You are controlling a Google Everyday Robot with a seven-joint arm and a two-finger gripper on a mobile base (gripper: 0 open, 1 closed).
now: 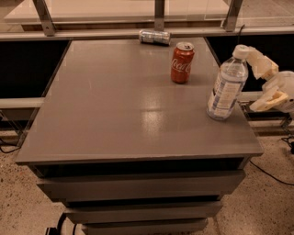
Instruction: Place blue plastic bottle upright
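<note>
The blue plastic bottle (226,85), clear with a white cap and a pale label, stands upright near the right edge of the grey table (115,110), leaning slightly. My gripper (251,80) is off the table's right side, just right of the bottle. Its cream fingers (262,63) are spread open and hold nothing. The upper finger's tip is close to the bottle's cap, and the lower finger is clear of the bottle.
A red Coca-Cola can (182,62) stands upright behind and left of the bottle. A silver can (154,36) lies on its side at the table's back edge. A railing with metal posts (159,11) runs behind the table. Cables lie on the floor at the right.
</note>
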